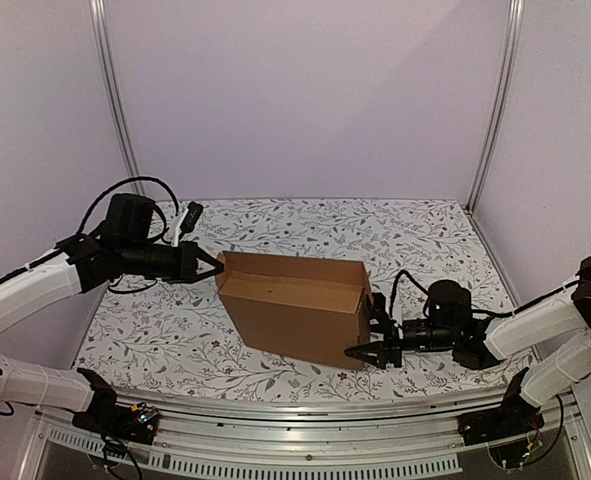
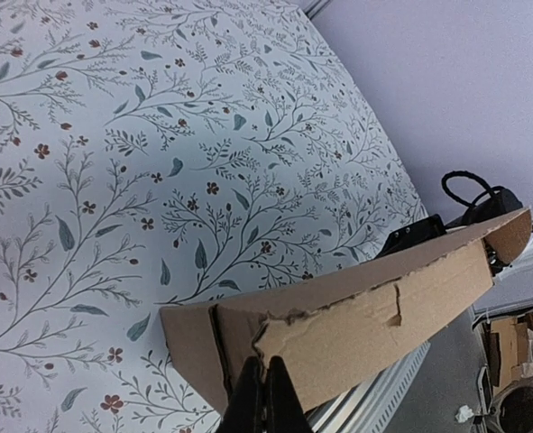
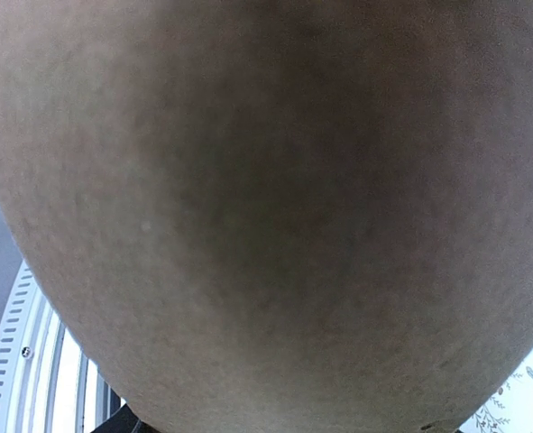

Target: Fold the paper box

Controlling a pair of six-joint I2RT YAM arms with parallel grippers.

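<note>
The paper box point(image 1: 295, 305) is plain brown cardboard, standing in the middle of the flowered table as a shallow box with its lid side tilted towards the camera. My left gripper point(image 1: 215, 268) is at its upper left corner. In the left wrist view the fingers point(image 2: 251, 401) are pressed together at the torn edge of a flap on the box point(image 2: 374, 316). My right gripper point(image 1: 367, 328) is open at the box's right end, one finger high and one low. Blurred cardboard point(image 3: 266, 198) fills the right wrist view, so only finger stubs show at the bottom edge.
The flowered tablecloth point(image 1: 415, 235) stretches behind and to both sides of the box. A metal rail point(image 1: 305, 410) runs along the near edge. Lilac walls and two metal posts point(image 1: 495, 100) close the back and sides. A black cable end point(image 1: 189, 216) hangs by the left arm.
</note>
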